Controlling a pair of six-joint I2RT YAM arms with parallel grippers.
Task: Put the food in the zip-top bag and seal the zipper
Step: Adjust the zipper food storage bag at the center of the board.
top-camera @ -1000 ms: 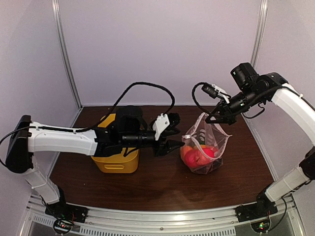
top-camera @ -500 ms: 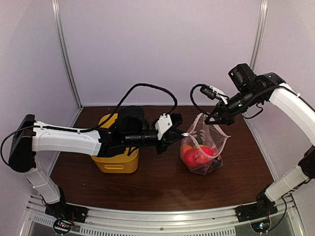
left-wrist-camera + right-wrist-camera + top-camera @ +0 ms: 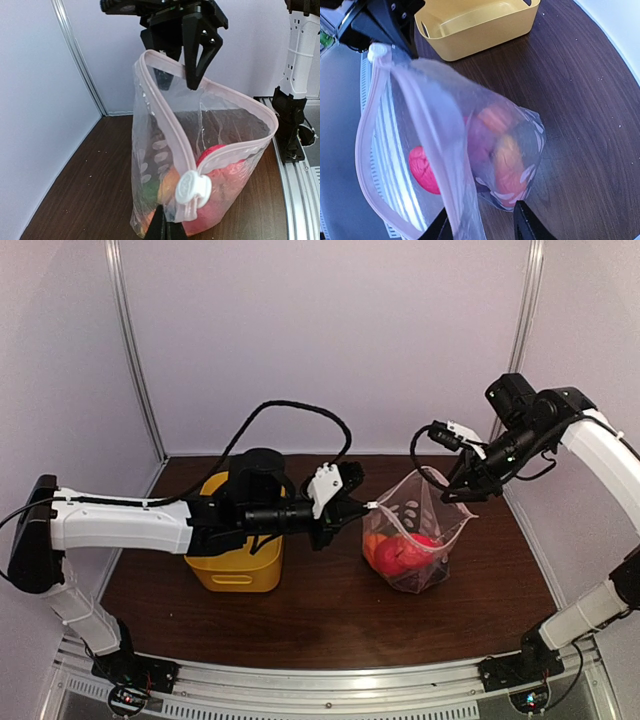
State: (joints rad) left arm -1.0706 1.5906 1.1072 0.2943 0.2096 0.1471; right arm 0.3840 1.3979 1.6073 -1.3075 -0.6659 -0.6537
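The left gripper (image 3: 352, 510), which was standing open just left of the zip-top bag (image 3: 428, 525) a second ago, is now pinching the bag's left corner, its fingers closed flat on the film right under the white slider (image 3: 193, 188). The right gripper (image 3: 462, 492) has been travelling to the right and is opening its fingers at the opposite rim. The mouth, sagging before, is now standing open with a loose, curving rim.

The bag is hanging between the two arms, right of centre on the dark wood-grain table (image 3: 330, 625), with its bottom down on the surface. Its film is showing thin, clear and crinkly, printed with white ovals. The zipper (image 3: 162, 107) is running as a pale pink strip round the open mouth. The food (image 3: 400, 555) is lying in the bottom of the bag: rounded, glossy plastic pieces in red, orange and pink. The smooth yellow basket (image 3: 235, 568) is sitting to the left, under the left arm.
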